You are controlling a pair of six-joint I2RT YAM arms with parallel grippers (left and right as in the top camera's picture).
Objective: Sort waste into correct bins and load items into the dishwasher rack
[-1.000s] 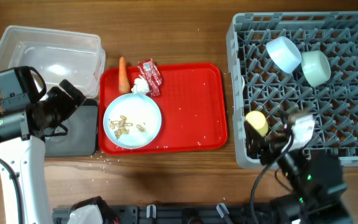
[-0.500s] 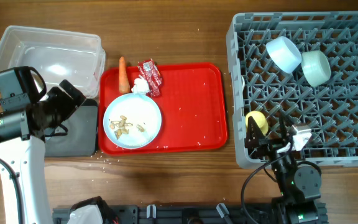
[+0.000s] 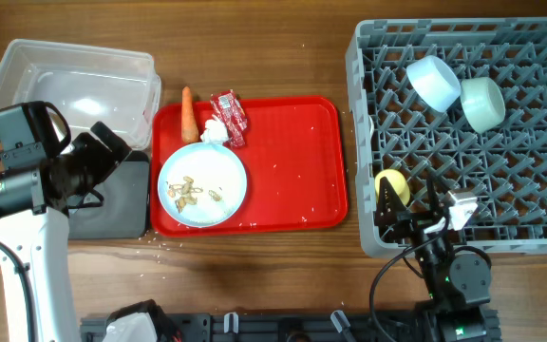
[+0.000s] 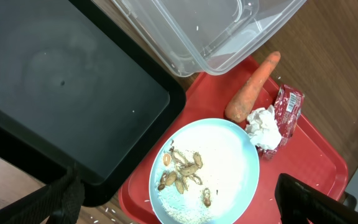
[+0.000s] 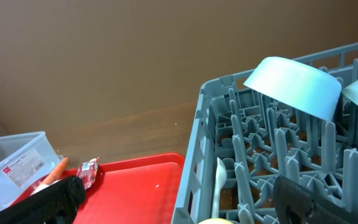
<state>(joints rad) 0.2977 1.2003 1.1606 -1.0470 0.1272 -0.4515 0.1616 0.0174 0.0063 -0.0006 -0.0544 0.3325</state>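
Note:
The light blue plate (image 3: pixel 218 169) with beige scraps (image 3: pixel 190 191) lies on the red tray. The carrot (image 3: pixel 188 112), red wrapper (image 3: pixel 228 116) and white tissue (image 3: pixel 215 131) lie at its far edge. My left gripper (image 3: pixel 112 166) is open and empty over the black tray (image 3: pixel 122 214), beside the clear tub (image 3: pixel 69 81). In the left wrist view the plate (image 4: pixel 232 152) lies between the open fingers (image 4: pixel 188 202). My right gripper (image 3: pixel 421 211) is open and empty at the front edge of the grey rack (image 3: pixel 501 161), by the yellow cup (image 3: pixel 392 186). The rack holds the blue bowl (image 3: pixel 433 82), green bowl (image 3: pixel 482 102) and white spoon (image 5: pixel 219 180).
The flat red tray (image 3: pixel 288 161) lies between the bins and the rack. Rice crumbs (image 3: pixel 164 245) are scattered on the wood in front of the black tray. The left arm covers part of the black tray. The rack's near wall (image 5: pixel 191 168) stands right before my right gripper.
My right arm has come down beside the yellow cup, which stays in the rack. The left arm has not moved.

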